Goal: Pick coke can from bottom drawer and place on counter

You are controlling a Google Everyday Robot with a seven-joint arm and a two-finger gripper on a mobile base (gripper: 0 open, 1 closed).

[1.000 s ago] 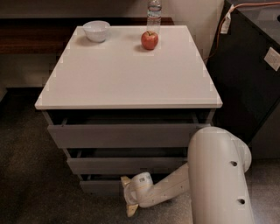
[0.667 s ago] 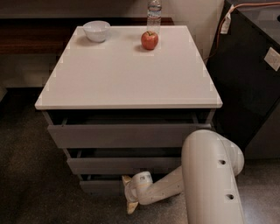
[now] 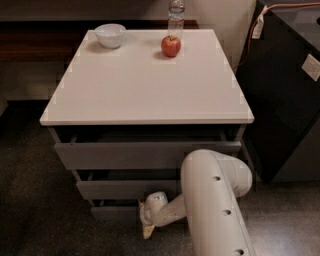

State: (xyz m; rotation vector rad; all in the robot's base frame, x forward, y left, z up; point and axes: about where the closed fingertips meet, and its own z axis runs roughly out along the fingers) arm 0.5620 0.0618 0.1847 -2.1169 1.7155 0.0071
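Observation:
The coke can is not in view. The bottom drawer (image 3: 114, 213) is the lowest grey front of the cabinet, near the floor; its inside does not show. My gripper (image 3: 148, 226) is low in front of the cabinet, near the middle of the bottom drawer's front, pointing down and left toward the floor. My white arm (image 3: 215, 200) rises from it at the lower right. The counter (image 3: 145, 90) is the white square top of the cabinet.
On the counter's far edge stand a white bowl (image 3: 110, 35), a red apple (image 3: 171, 46) and a clear water bottle (image 3: 176, 14). The two wider drawers (image 3: 120, 155) sit above the bottom one. A dark cabinet (image 3: 290, 90) stands to the right.
My arm's large white link has swung a little to the left in front of the drawers. The gripper stays at about the same spot by the bottom drawer.

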